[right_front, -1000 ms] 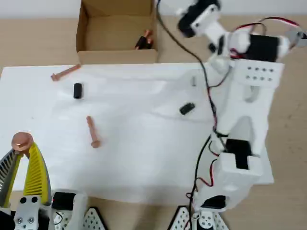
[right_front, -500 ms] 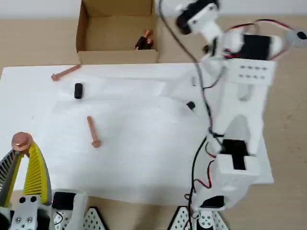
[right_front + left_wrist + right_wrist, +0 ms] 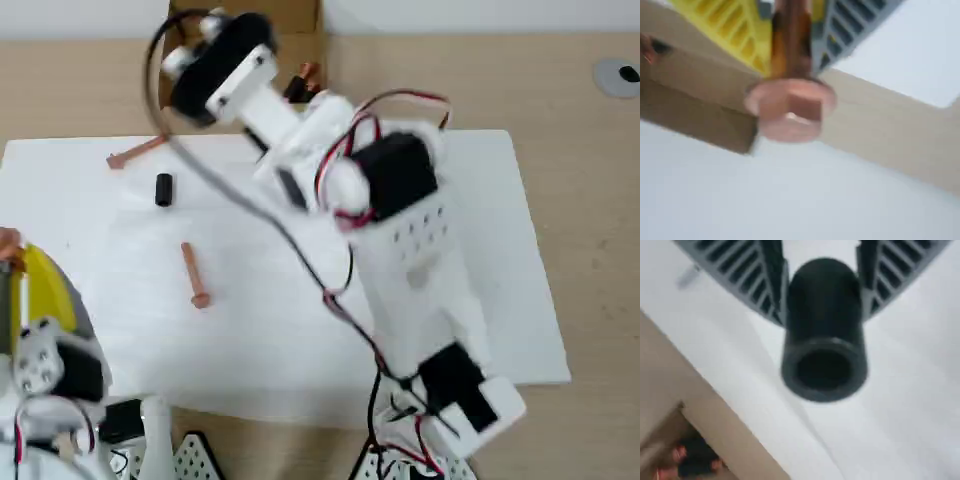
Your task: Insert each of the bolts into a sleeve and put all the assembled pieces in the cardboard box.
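Comparing against a second earlier, found the white right arm (image 3: 400,240) swung from the right side of the white paper sheet (image 3: 520,250) across its middle, wrist now over the front of the open cardboard box (image 3: 300,22). Noted the short black cylindrical sleeve (image 3: 824,340), earlier lying on the sheet, now pinched between the jaws of the right gripper (image 3: 822,305), bore toward the camera. Found the left gripper (image 3: 792,45) shifted to the sheet's left edge, jaws clamped on the shank of a copper-coloured flanged bolt (image 3: 790,107), head outward. Recorded one loose copper bolt (image 3: 135,152) near the sheet's far edge, a second loose bolt (image 3: 194,275) mid-sheet, a loose black sleeve (image 3: 163,189) between them, two assembled pieces (image 3: 303,82) inside the box.
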You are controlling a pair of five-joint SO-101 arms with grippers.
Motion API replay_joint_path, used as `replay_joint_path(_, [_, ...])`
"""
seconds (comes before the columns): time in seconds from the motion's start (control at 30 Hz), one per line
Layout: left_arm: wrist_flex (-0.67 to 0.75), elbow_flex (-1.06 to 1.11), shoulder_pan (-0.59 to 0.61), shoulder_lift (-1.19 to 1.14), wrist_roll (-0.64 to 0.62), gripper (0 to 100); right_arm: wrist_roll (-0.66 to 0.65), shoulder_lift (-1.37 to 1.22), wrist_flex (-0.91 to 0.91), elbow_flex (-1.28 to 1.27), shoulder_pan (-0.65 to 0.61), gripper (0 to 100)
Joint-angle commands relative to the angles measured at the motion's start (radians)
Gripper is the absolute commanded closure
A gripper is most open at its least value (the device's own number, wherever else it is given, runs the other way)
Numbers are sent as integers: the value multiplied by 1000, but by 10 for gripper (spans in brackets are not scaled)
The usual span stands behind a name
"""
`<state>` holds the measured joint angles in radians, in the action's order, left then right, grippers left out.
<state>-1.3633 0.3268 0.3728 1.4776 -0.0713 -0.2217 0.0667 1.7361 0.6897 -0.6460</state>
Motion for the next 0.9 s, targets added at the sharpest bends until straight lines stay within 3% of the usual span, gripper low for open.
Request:
replay_joint_path(0.0, [109, 83, 115, -22, -64, 993, 8, 130, 9, 8, -19, 988])
replay_joint_path(0.23, [327, 285, 164, -28, -121, 993, 8, 364, -6, -7, 1, 988])
replay_joint_path(0.43, [488, 373, 37, -30, -115, 993, 28, 507, -35, -334, 2, 988])
replay_joint_path(0.67, [707, 488, -164, -30, -72, 993, 264, 691, -470, -964, 1, 988])
replay_joint_path(0.87, [730, 543, -313, -25, 63, 994, 290, 892, -939, -1455, -64, 988])
